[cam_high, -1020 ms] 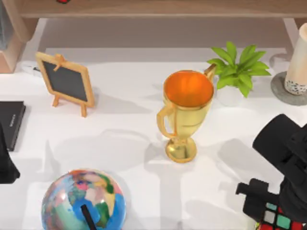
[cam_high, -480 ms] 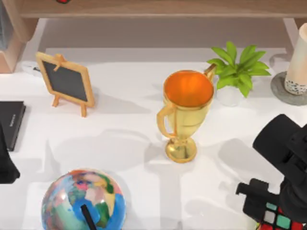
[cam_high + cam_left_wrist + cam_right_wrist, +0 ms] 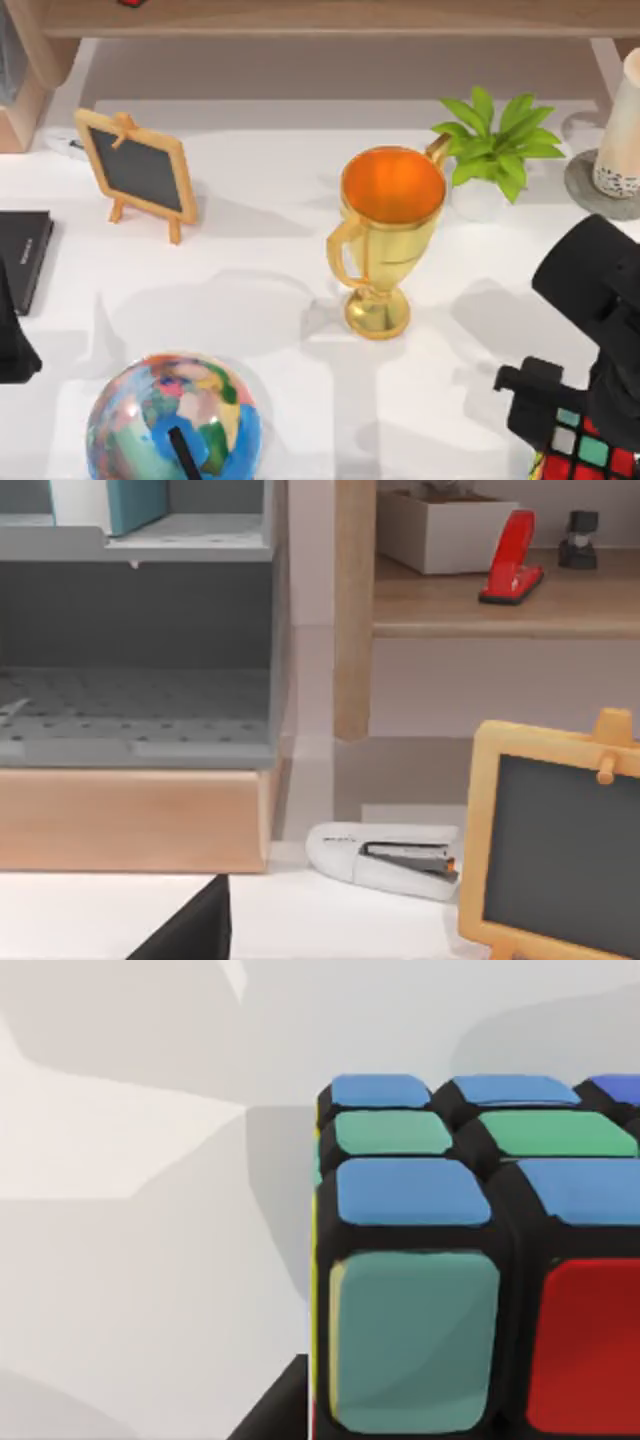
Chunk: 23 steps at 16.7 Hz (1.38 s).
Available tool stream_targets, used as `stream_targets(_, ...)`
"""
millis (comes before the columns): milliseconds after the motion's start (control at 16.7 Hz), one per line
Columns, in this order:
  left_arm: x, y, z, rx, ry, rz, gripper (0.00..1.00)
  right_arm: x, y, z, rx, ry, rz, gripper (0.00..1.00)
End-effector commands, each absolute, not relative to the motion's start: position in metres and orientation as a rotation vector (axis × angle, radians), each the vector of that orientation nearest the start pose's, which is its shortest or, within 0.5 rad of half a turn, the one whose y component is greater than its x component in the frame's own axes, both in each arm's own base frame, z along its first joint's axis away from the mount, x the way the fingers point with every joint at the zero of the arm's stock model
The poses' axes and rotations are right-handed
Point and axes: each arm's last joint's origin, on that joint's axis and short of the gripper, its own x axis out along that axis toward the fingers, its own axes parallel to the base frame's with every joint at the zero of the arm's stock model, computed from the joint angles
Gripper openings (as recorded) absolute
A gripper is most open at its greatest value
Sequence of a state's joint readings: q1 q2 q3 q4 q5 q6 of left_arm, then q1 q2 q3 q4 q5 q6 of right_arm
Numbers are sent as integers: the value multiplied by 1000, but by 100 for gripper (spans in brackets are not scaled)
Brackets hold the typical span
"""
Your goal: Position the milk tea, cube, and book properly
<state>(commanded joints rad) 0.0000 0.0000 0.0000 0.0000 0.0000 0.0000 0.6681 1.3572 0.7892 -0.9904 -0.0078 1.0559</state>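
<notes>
Milk tea (image 3: 622,130) sits on its coaster right of the gold trophy (image 3: 388,240) — cube (image 3: 585,455) under the right gripper, grip unclear, unplaced.

the white tabletop (image 3: 270,300) lies open between the tall gold trophy cup (image 3: 388,235) at centre and the small wooden-framed chalkboard easel (image 3: 138,172) at left. the multicoloured globe (image 3: 175,420) blocks the near left edge; the green potted plant (image 3: 497,150) crowds the trophy's far right.
</notes>
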Motion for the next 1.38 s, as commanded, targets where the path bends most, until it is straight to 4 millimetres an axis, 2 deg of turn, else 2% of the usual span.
stream_targets(180,106,-1,160,0,0,0,100,163,129,184,308,1547,-304,0)
stream_targets(420,106,-1,160,0,0,0,100,164,129,183,307,1548,-306,0)
stream_targets(540,106,-1,160,0,0,0,100,173,129,189,332,1492,-291,0)
stream_targets(660,106,-1,160,0,0,0,100,194,129,201,369,1371,-251,0)
stream_targets(840,106,-1,160,0,0,0,100,236,127,233,398,1094,-154,0)
stream_targets(1080,106,-1,160,0,0,0,100,294,124,294,305,640,-28,0)
stream_targets(1200,106,-1,160,0,0,0,100,316,122,327,222,425,2,0)
stream_targets(1380,106,-1,160,0,0,0,100,337,120,367,98,174,7,0)
